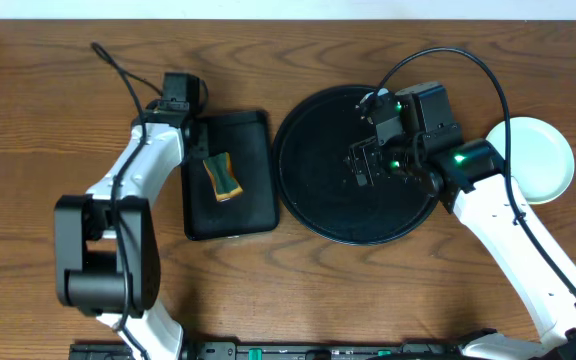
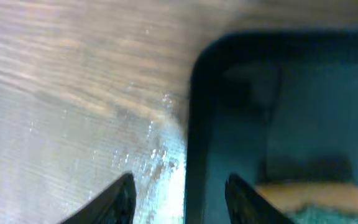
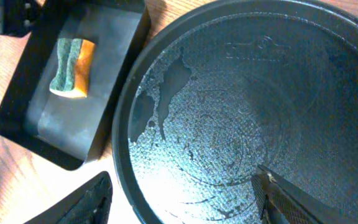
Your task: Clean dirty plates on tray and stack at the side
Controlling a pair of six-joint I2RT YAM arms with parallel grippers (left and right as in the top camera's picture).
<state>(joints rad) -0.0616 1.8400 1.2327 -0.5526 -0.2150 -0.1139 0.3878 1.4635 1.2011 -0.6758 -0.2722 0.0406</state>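
Embossed mark on tray, unreadable (too faint), no other text

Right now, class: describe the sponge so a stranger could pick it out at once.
Find the large round black tray mid-table. Left of it lies a smaller rectangular black tray; the sponge lies inside it. It is the only small block there, green on one side and orange on the other.

Blurred sponge cut by bottom edge; plates partly behind right arm.
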